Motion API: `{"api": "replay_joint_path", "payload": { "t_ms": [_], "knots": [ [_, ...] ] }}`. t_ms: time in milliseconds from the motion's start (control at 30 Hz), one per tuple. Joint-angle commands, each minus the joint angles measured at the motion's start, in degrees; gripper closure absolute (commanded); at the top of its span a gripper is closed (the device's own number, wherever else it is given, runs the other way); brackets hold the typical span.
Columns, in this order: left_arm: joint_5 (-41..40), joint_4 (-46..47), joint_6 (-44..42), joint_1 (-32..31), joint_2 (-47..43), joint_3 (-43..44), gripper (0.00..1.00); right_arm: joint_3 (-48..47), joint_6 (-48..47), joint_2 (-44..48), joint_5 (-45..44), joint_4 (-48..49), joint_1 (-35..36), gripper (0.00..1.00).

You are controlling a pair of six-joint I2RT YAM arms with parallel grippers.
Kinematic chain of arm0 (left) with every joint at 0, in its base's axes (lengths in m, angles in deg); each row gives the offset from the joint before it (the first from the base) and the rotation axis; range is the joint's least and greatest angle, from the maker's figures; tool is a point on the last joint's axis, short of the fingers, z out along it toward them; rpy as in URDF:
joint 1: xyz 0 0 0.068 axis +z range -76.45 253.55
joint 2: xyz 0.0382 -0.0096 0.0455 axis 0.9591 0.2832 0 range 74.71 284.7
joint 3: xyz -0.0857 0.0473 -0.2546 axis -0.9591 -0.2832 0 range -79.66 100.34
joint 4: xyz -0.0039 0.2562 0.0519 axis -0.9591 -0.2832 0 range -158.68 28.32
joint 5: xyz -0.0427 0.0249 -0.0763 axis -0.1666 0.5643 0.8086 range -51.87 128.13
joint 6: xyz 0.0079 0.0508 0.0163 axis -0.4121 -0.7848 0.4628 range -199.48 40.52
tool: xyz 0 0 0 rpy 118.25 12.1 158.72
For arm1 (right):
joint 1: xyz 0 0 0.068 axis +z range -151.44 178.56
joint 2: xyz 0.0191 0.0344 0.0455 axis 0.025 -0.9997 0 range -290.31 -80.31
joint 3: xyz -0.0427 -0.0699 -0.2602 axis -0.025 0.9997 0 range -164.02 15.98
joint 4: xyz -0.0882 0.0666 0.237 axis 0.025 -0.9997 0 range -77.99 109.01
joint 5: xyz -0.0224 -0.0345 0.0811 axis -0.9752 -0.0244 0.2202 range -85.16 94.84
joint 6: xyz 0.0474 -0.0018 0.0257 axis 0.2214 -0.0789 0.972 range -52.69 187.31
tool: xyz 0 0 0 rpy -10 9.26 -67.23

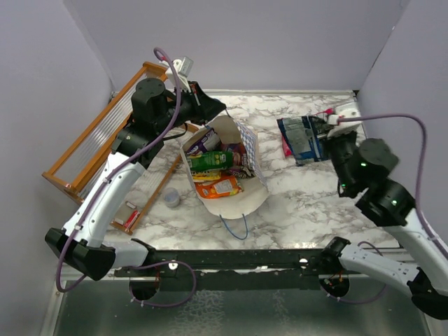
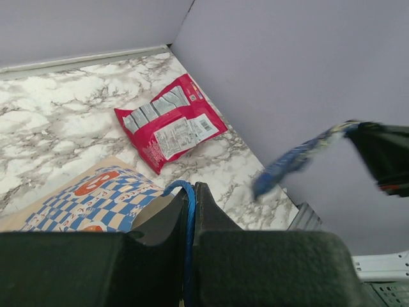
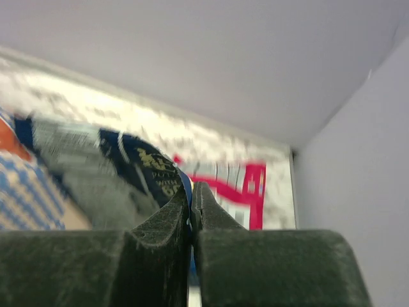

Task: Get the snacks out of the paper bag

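While our left gripper (image 2: 192,192) clamps the handle (image 2: 189,214) of the paper bag (image 1: 234,205), our right gripper (image 3: 190,192) pinches a blue packet (image 1: 301,136) to its right; snacks (image 1: 210,161) lie inside, a wooden rack (image 1: 105,133) on its left.

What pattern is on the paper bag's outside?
Blue-and-white checks with orange marks on the tall paper bag; best in the left wrist view.

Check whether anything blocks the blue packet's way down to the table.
Only the pink-red pouch: it lies flat on the table, and from above the blue packet, pinched in the right gripper, overlaps its edge. Bare marble shows nearer the arms, right of the paper bag.
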Motion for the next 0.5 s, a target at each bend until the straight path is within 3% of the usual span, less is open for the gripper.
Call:
{"api": "replay_joint_path", "payload": {
  "t_ms": [0,233,467],
  "knots": [
    [-1.4,2.8,-1.0,0.0,-2.5,0.9,1.0,7.9,15.7,-2.4,-16.6,-8.4,0.0,0.99],
    [-1.4,2.7,-0.9,0.0,-2.2,0.8,1.0,22.7,27.5,-6.4,-9.7,3.4,-1.1,0.99],
    [-0.7,2.9,-0.7,0.0,-1.8,1.3,1.0,29.4,42.4,-13.8,11.6,6.7,-16.4,0.99]
  ]
}}
